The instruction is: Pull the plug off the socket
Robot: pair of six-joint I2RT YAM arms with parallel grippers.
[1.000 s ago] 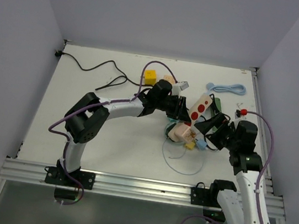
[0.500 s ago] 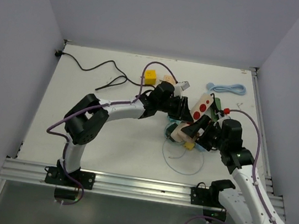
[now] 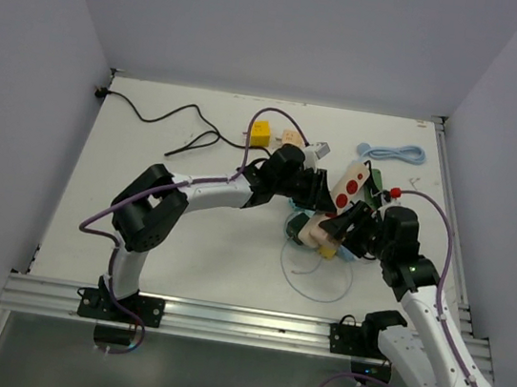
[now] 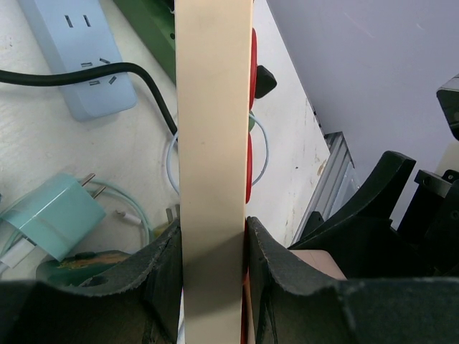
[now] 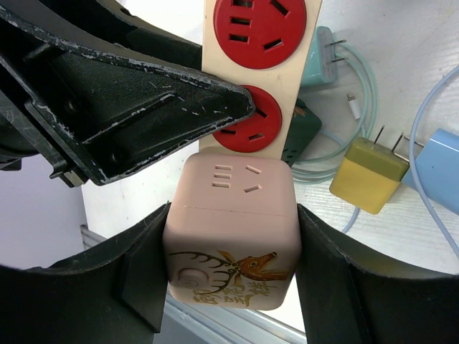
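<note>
Far-left corner of the counter: a black cable (image 3: pixel 154 116) snakes in toward the middle; its far end is lost behind the arm. Along the far edge sits a yellow cube (image 3: pixel 260 133), w/ two small bits beside it too tiny to name.

Center-right: the left gripper (image 4: pixel 213 251) has its jaws closed on the cream strip (image 4: pixel 213 107), one finger pressed on each long side. That wrist view shows the strip edge-on, so only slivers of its red outlets show. The strip is tilted up off the counter, pointing to the far-right corner.

At the strip's near end is the pink cube (image 5: pixel 229 229) w/ a deer print. The right gripper (image 3: pixel 345 227) clamps it, pads flat on both sides. The cube butts against the strip just below the 2nd red outlet. The joint itself is hidden, so I can't tell if the pins are seated.

Under and around the strip, mostly covered: a dark green strip (image 4: pixel 147 29), a light blue strip (image 4: pixel 79 57) cut off by the frame, a mint charger (image 4: pixel 54 215) and a yellow charger (image 5: pixel 369 175).

Near the front edge lies a thin wire loop (image 3: pixel 314 278), hard to trace. By the far-right corner is a light blue cable coil (image 3: pixel 391 153).
</note>
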